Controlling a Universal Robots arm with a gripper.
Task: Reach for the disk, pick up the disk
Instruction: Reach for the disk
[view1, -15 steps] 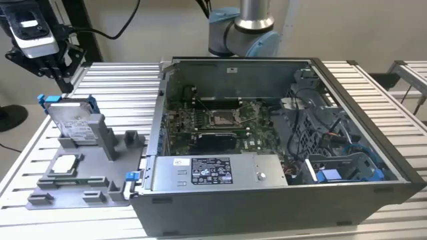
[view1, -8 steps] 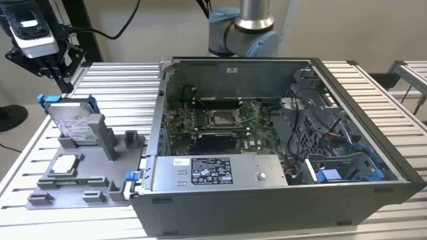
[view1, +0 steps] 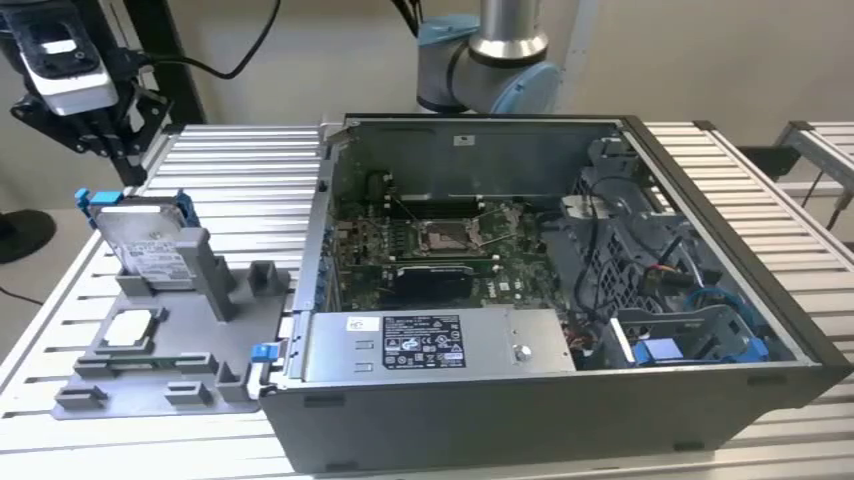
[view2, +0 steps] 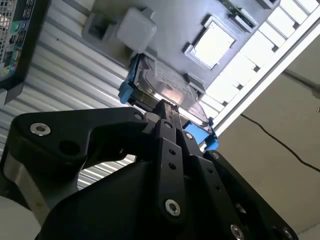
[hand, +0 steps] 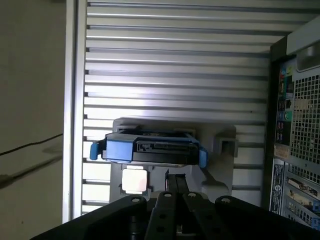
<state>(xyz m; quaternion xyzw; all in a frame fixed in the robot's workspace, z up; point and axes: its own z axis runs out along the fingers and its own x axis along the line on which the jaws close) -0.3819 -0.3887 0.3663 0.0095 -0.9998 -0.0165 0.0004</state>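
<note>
Gripper (view1: 104, 140) hangs above the exterior view's left end of the slatted table (view1: 227, 170), well apart from everything under it. Fingers lie close together in both wrist views, tips almost meeting, nothing between them.

Disk (view1: 144, 240) below it, not yet touched. It stands on edge and leans back in a grey holder (view1: 200, 330), label face toward the camera, blue frame round its edges. Judgement: propped this way so the top edge is free for a grasp from above, with no need to pry it off a flat surface.

Small whitish chip (view1: 131, 328) sits in a recess of the same holder, just beside the disk's foot. Open computer case (view1: 534, 400) stands next to the holder, toward the exterior view's right.

Views compared: the exterior view gives the height gap between gripper and disk. The first wrist view looks down past the gripper (hand: 175, 175) onto the disk's (hand: 150, 147) narrow connector edge, so the line-up can be judged: tips sit slightly off the edge's middle. The second wrist view shows the gripper (view2: 167, 106) against the disk's (view2: 170, 87) bare metal back.
</note>
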